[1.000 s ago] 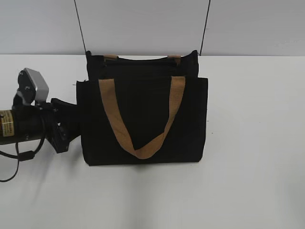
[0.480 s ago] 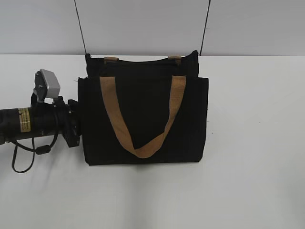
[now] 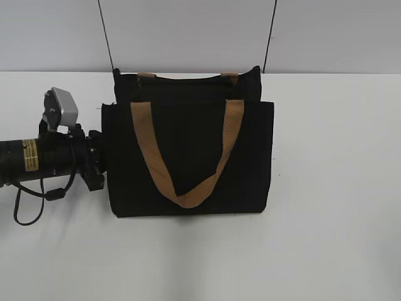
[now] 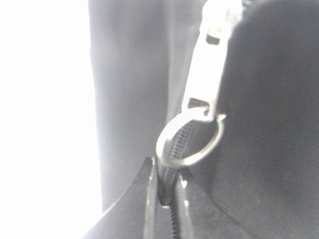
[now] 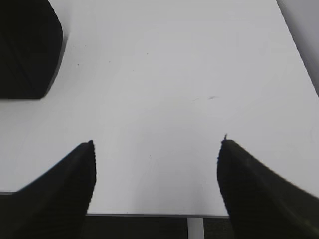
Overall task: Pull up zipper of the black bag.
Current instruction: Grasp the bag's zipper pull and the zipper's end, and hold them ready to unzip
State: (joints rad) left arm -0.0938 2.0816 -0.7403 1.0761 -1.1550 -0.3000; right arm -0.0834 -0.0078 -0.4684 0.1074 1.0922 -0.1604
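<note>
So the left gripper (image 4: pixel 167 199) is right up against the left end of the black bag (image 3: pixel 188 157). In the left wrist view its two dark fingertips (image 4: pixel 134 209) sit nearly together at the bottom of the shot, with the black zip line running down into the thin gap between them. Looks like they're pinching the zip tape just below the ring, but it's blurry and super close, so I honestly can't tell if they're properly clamped on it or just about to be. Just above the tips is the zipper (image 4: pixel 202 74), a silvery pull tab hanging with a round metal ring through its lower end, and the ring sits right over the teeth.

From the exterior view, the left arm (image 3: pixel 44 160) lies flat along the left side of the table (image 3: pixel 332 188), reaching in sideways, with its wrist camera (image 3: pixel 61 110) sticking up on top and a black cable (image 3: pixel 28 200) looping underneath. The fingers themselves are hidden behind the bag's left edge there.

The bag stands upright around the middle of the table, closer to the far edge, with its tan handle (image 3: pixel 185 163) drooping down over the front pocket panel.

The right gripper (image 5: pixel 155 169) has its fingers spread wide apart, holding nothing, hanging over bare white tabletop near an edge. One dark corner of the bag shows at top left of that view.
</note>
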